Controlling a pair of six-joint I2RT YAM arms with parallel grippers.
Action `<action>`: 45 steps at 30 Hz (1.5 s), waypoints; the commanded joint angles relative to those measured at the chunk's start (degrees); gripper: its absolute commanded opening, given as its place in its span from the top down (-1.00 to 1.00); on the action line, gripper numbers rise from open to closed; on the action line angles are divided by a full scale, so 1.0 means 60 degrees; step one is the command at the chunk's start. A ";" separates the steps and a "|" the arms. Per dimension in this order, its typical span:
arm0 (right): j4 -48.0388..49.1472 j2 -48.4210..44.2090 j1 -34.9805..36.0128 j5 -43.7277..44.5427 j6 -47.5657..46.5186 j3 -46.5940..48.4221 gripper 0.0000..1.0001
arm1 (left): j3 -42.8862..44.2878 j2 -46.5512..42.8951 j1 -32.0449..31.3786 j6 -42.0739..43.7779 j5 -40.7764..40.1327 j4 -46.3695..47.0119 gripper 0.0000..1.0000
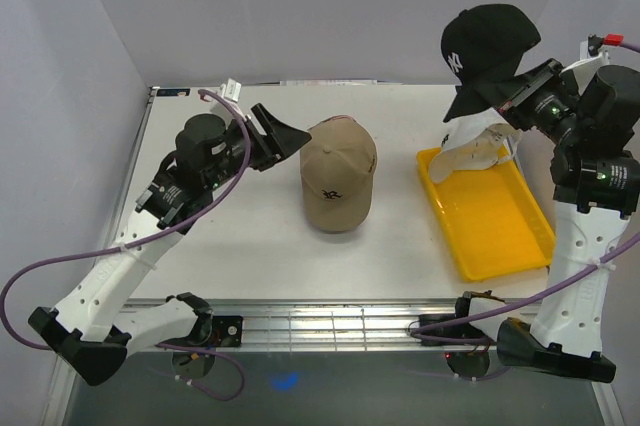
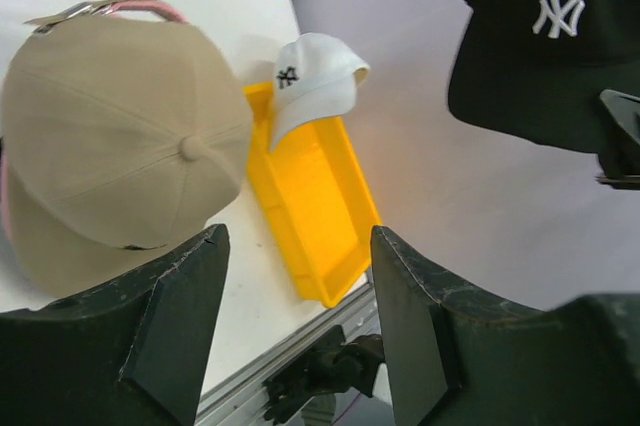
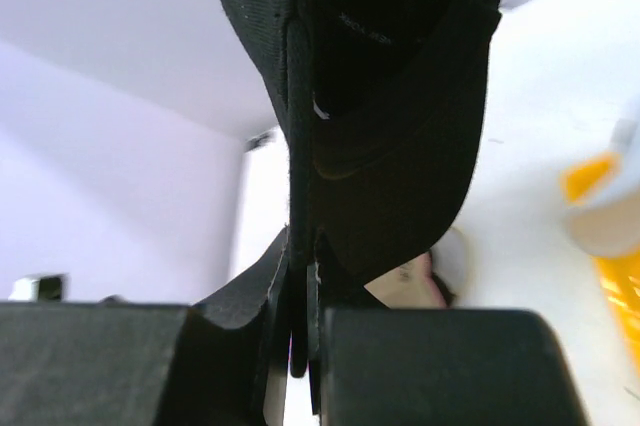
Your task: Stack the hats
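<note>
A tan hat (image 1: 338,181) lies crown up on the table's middle, with a pink hat's edge (image 2: 150,9) showing under it. My left gripper (image 1: 285,136) stands open just left of the tan hat (image 2: 120,146), its fingers (image 2: 180,326) holding nothing. My right gripper (image 1: 510,96) is shut on the rim of a black hat with a white NY logo (image 1: 490,46), held high above the tray; in the right wrist view that hat (image 3: 390,96) hangs from the pinched jaws. A white NY hat (image 1: 478,146) rests at the tray's far end.
A yellow rectangular tray (image 1: 495,221) sits at the right of the table, near the right arm. The table's metal rail (image 1: 320,326) runs along the near edge. Grey walls close in the back and both sides.
</note>
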 commanded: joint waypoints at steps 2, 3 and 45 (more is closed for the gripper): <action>0.3844 -0.0234 0.0596 -0.1889 0.2399 -0.0775 0.84 | 0.0986 0.0092 -0.0011 -0.0389 0.0722 0.0700 -0.39; 0.4283 -0.0235 0.0960 -0.1919 0.3055 -0.0953 0.84 | 0.1103 0.0165 -0.0011 -0.0550 0.0796 0.0904 -0.41; 1.4322 0.1259 0.5285 -0.0572 0.9961 -0.5437 0.84 | -0.0916 0.0928 0.1278 -0.4580 0.2160 0.5829 -0.73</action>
